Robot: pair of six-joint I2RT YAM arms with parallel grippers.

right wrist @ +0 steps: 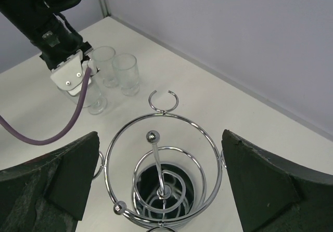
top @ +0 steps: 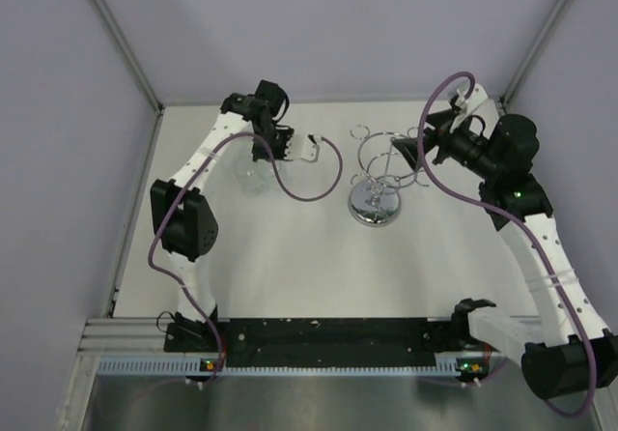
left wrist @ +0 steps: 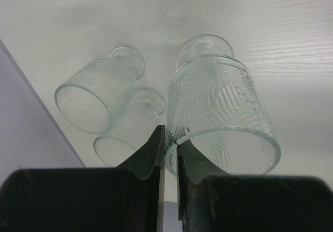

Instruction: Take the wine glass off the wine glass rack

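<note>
A ribbed wine glass (left wrist: 218, 112) stands upright over the white table, and my left gripper (left wrist: 169, 133) is shut on its rim, one finger inside and one outside. In the right wrist view that glass (right wrist: 94, 101) shows under the left gripper (right wrist: 67, 76), to the left of and apart from the rack. The wine glass rack (right wrist: 157, 164) is shiny chrome wire, and no glass hangs on the arms in view. My right gripper (right wrist: 160, 138) hovers open above it, its fingers either side of the top ring. From above, the rack (top: 375, 204) sits mid-table.
Two more ribbed glasses (left wrist: 96, 94) (left wrist: 130, 133) stand close to the left of the held one. Just beyond them is the grey side wall (left wrist: 21, 117). A purple cable (right wrist: 57, 133) loops from the left wrist toward the rack.
</note>
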